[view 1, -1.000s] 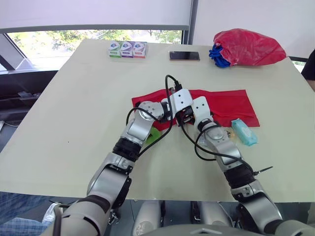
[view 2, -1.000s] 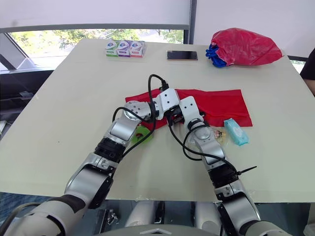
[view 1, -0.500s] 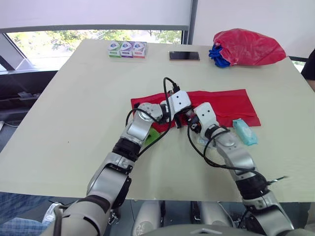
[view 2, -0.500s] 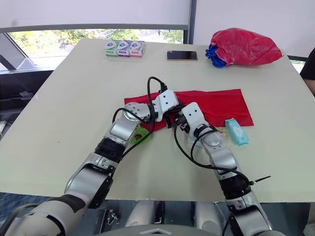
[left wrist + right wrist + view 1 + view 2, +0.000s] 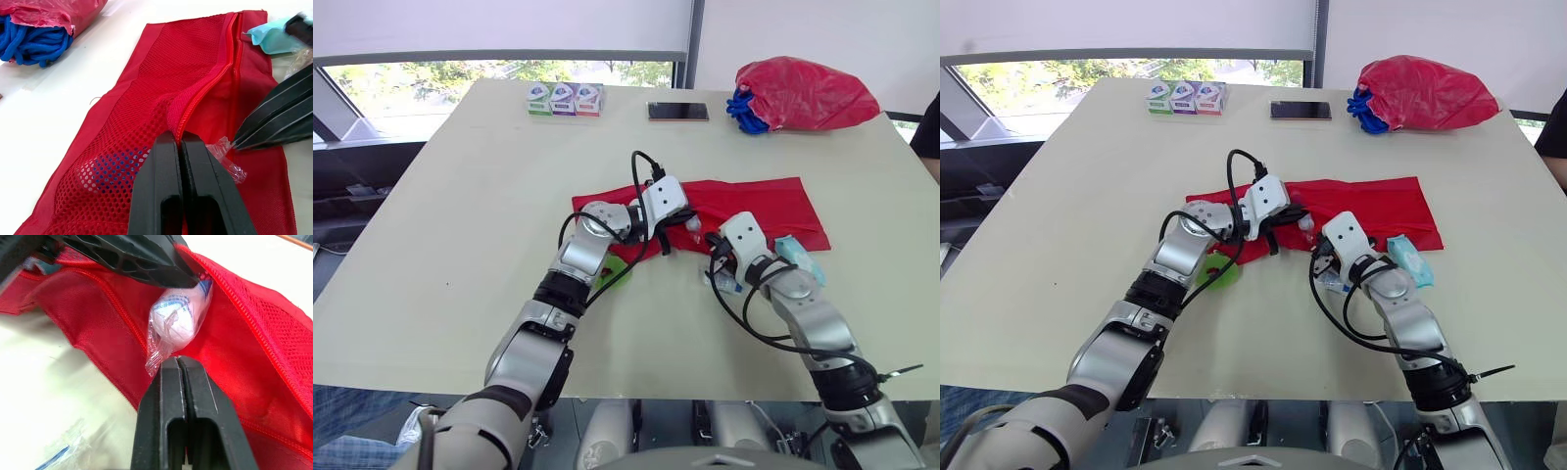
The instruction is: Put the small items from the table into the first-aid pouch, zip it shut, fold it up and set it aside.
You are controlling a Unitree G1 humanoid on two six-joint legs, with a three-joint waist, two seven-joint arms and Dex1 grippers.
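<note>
The red first-aid pouch (image 5: 754, 208) lies unfolded at mid-table, its zip open. My left gripper (image 5: 178, 139) is shut on the mesh edge beside the zip and holds it up. A white roll in clear wrap (image 5: 178, 318) rests in the pouch's opening. My right gripper (image 5: 177, 361) is shut just short of it, with the wrap's loose tail lying against its tips; whether it is pinched cannot be told. A teal wipes pack (image 5: 799, 258) and a clear packet (image 5: 724, 282) lie by the right gripper (image 5: 710, 242). Under my left forearm sits a green item (image 5: 618, 273).
At the table's far edge stand three small boxes (image 5: 566, 98), a phone (image 5: 677, 112) and a red plastic bag (image 5: 808, 90) with blue rope (image 5: 29, 41). A person's dark sleeve (image 5: 930, 125) shows at the right edge.
My right arm has moved to the right, its gripper still at the pouch's opening. The left gripper keeps its hold on the pouch's edge, nearly still.
</note>
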